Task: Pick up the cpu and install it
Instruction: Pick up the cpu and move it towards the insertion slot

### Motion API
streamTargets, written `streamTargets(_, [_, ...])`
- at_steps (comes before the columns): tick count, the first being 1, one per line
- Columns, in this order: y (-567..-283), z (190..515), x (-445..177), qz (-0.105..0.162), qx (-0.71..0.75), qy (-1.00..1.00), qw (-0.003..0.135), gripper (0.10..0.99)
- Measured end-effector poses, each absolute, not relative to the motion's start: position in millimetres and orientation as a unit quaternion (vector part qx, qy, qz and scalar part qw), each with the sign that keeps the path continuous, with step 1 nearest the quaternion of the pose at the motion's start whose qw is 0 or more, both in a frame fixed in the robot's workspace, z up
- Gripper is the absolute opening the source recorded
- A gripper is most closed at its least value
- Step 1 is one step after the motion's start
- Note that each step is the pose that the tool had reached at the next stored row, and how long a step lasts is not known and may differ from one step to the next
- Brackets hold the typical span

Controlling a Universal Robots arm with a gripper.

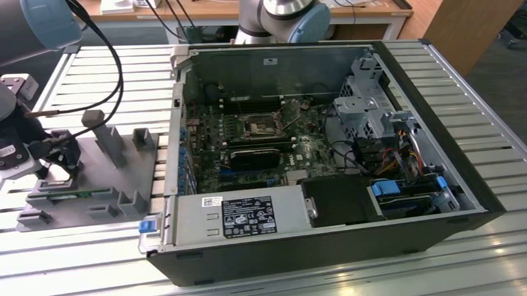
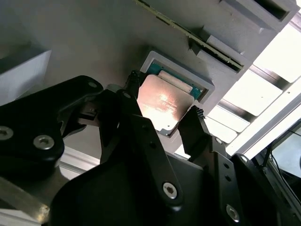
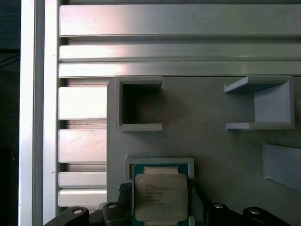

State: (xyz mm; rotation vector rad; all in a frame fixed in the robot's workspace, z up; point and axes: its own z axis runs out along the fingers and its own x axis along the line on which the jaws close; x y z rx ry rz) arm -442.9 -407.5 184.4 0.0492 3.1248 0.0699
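Hand (image 3: 160,189) is held low over the cpu (image 3: 161,200) in the first wrist view. Fingers (image 2: 195,117) are set apart, one at each side, v. close to its edges; contact can't be told. Cpu is seated flat in a recess of the grey tray (image 1: 115,179), which is placed on the desk (image 1: 461,259), to the exterior view's left of the open PC case (image 1: 329,237).
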Motion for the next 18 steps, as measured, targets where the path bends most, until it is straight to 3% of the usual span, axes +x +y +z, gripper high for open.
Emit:
streamTargets(5, [-407,184,-443,0.022,0.016,1.000,0.009,0.612])
streamTargets(6, [-407,192,-444,0.023,0.016,1.000,0.009,0.541])
streamTargets(18, [-407,196,-444,0.023,0.016,1.000,0.009,0.541])
